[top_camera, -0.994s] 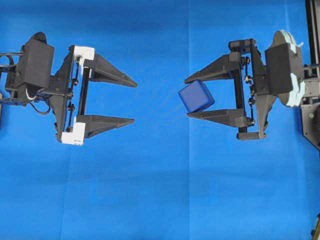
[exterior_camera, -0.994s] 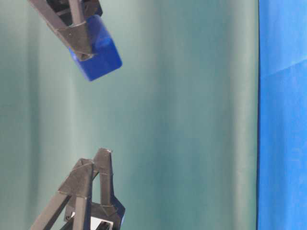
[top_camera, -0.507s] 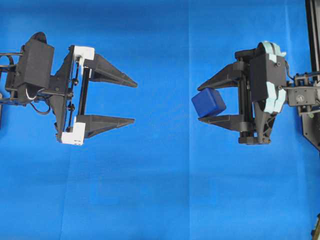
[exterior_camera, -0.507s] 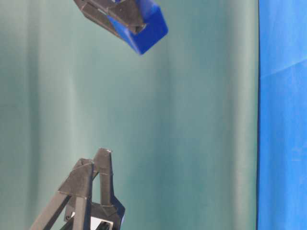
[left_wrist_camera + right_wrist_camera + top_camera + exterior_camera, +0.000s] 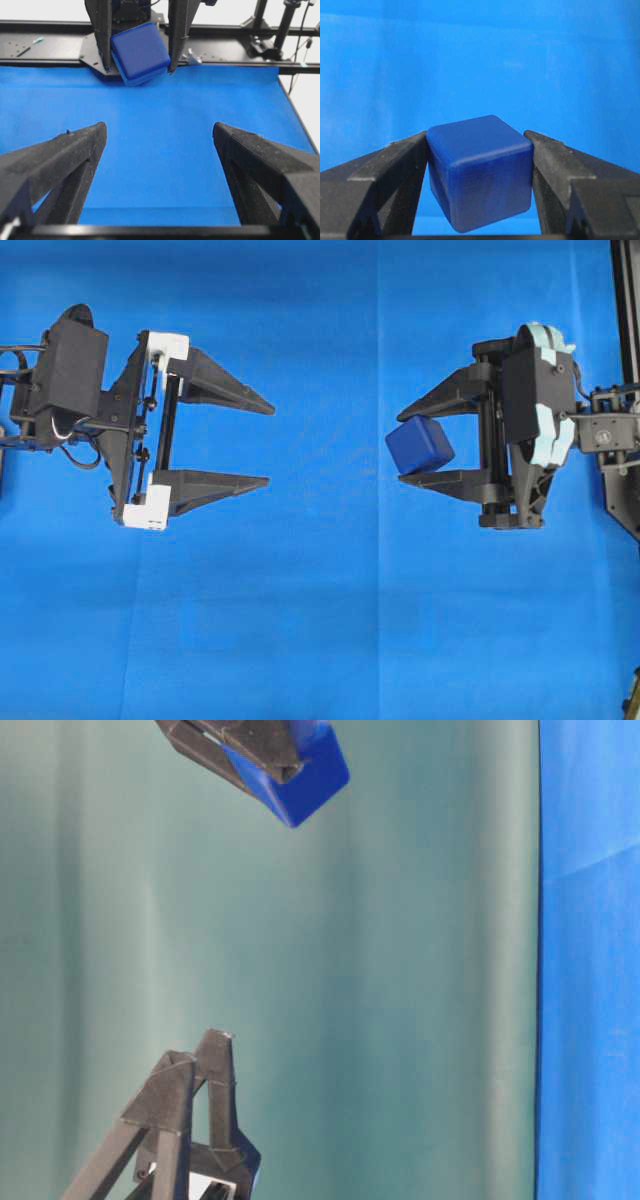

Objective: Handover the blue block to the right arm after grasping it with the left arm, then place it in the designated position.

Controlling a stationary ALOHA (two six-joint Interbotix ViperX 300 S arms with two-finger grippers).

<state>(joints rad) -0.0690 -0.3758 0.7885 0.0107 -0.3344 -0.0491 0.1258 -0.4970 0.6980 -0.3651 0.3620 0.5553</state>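
At 3 o'clock of the overhead view, the right gripper (image 5: pixel 408 444) pinches the blue block (image 5: pixel 420 445) between its fingertips, cocked off-square, above the blue cloth (image 5: pixel 320 620). Left gripper (image 5: pixel 270 442) at 9 o'clock is spread wide, empty, well apart. Handover looks done; placing is next. Descend slowly, hold grip till block seats: tip-only hold could let it twist. Target spot not visible.

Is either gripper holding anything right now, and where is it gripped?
The right gripper holds the blue block, pinched on two opposite side faces between its fingertips, tilted. The left gripper is open and holds nothing.
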